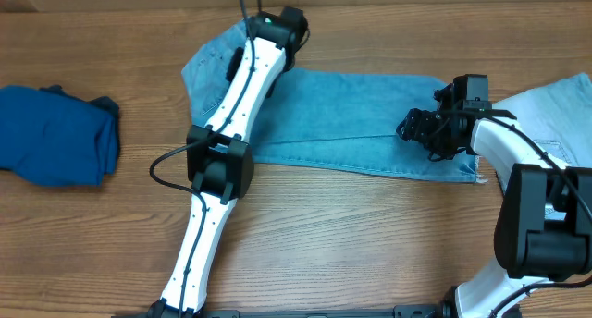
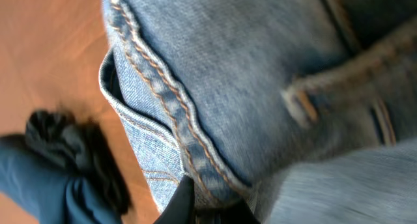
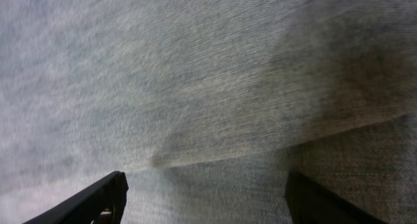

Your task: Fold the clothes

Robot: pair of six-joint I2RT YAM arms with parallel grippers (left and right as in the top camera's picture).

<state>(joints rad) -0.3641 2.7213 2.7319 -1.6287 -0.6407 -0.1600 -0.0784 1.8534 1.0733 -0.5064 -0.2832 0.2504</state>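
Pretty early, I'd say: the jeans [image 1: 351, 115] lie stretched long across the tabletop [image 1: 370, 235], legs maybe doubled, no cross folds yet. Left tool [image 1: 282, 27] is at the waist end, pinching it; right tool [image 3: 205, 191] is spread wide over the hem end. Dark blue garment [image 1: 55, 133] sits bunched far left. No bins or baskets in view.

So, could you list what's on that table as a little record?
Main item: light blue denim jeans, spread across the wooden table
Left tool: at the jeans' waistband end; pinching the fabric
Right tool: open, over the leg end near the hem
Left side: crumpled dark blue garment
Right edge: pale blue cloth, partly under the right arm
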